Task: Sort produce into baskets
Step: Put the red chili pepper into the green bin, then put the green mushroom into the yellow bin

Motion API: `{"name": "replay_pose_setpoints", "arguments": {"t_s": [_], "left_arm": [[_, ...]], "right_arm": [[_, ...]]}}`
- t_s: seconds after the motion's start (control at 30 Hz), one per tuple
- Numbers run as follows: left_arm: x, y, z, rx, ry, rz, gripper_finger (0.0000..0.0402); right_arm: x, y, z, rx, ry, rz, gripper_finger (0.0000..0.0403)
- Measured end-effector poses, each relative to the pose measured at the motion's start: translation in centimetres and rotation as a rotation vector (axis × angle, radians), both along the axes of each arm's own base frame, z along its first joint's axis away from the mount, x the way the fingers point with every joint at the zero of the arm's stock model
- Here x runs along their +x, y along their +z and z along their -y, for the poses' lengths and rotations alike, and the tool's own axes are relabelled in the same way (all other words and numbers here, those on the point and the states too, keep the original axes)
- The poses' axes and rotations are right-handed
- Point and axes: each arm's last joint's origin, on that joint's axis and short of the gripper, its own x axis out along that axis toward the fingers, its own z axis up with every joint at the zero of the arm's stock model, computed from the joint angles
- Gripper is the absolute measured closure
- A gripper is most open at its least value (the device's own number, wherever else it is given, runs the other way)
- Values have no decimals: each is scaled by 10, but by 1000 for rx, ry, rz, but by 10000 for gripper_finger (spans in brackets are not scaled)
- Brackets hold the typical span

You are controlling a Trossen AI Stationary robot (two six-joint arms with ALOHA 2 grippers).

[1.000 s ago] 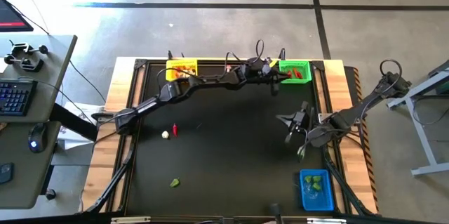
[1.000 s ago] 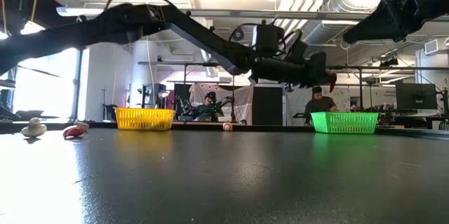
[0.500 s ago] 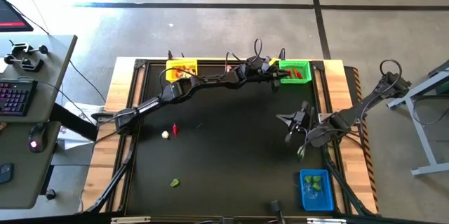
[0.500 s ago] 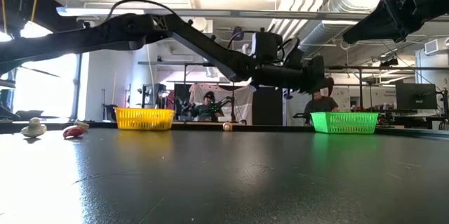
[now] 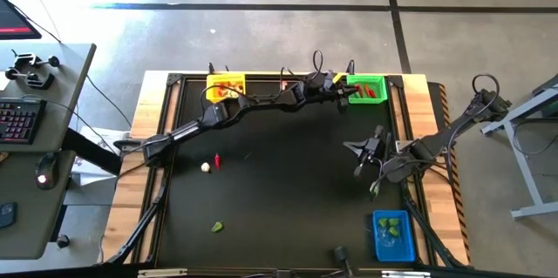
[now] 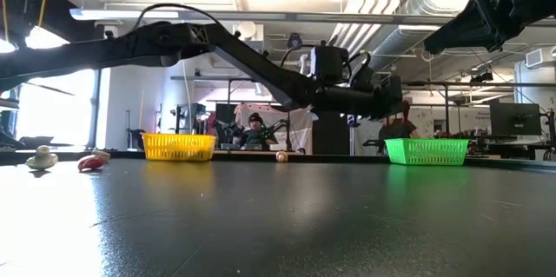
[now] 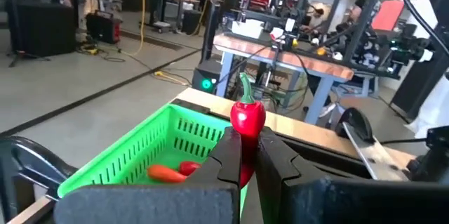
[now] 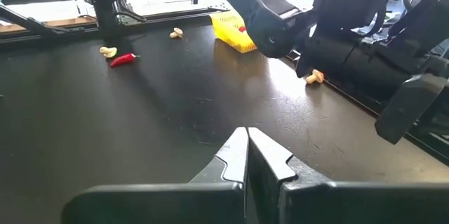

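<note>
A red chilli [image 7: 247,116] is gripped by the left gripper [image 7: 242,155] over the green basket [image 5: 366,88], upper right of the black table [image 5: 288,191]; the right gripper [image 8: 247,155] is held clenched, empty.

- Grey concrete floor [image 5: 261,34] crossed by dark tape lines [image 5: 244,6].
- Desk [image 5: 44,147] with a keyboard [image 5: 17,121] at 9 o'clock.
- Exposed ceiling ducts [image 6: 417,8].
</note>
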Motion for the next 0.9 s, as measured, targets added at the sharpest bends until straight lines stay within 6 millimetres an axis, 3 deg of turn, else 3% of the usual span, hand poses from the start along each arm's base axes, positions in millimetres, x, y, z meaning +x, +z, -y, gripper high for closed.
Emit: {"name": "replay_pose_setpoints", "arguments": {"t_s": [0.23,0.67,0.9], "left_arm": [[1,0,1,7,26,-4,386],[2,0,6,34,22,-14,302],[2,0,6,33,22,-14,278]], "right_arm": [[0,0,0,6,3,1,403],[0,0,0,12,11,2,403],[0,0,-1,21,27,-4,403]]}}
